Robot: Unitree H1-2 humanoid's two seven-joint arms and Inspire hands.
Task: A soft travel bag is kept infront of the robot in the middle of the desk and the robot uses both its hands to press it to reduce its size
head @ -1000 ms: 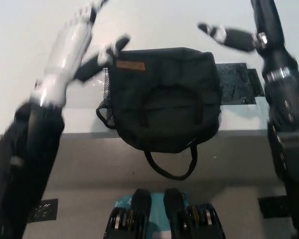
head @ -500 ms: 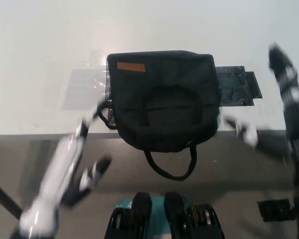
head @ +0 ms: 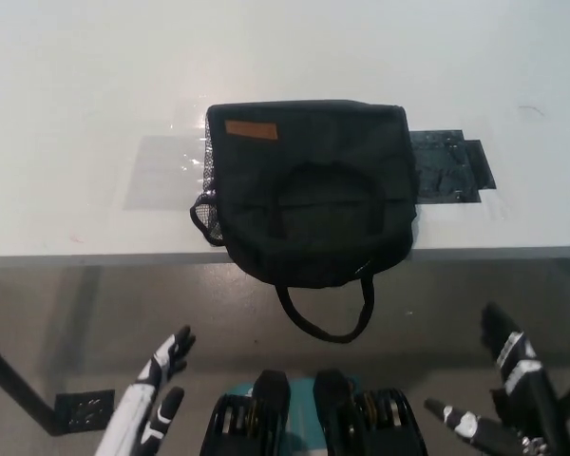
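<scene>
The travel bag (head: 309,195) lies on the desk (head: 76,123) — well beyond the left hand (head: 157,389) and right hand (head: 499,394), both spread, empty.

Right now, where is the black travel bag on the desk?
In the head view, the travel bag lies in the middle of the white desk at its near edge, its handle loop hanging over the edge; a dark tape patch lies beside it on the robot's right.

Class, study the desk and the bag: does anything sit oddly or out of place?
Yes. The black travel bag overhangs the desk's near edge, its carry handle dangling below. Both hands, left and right, are down, off the bag.
</scene>
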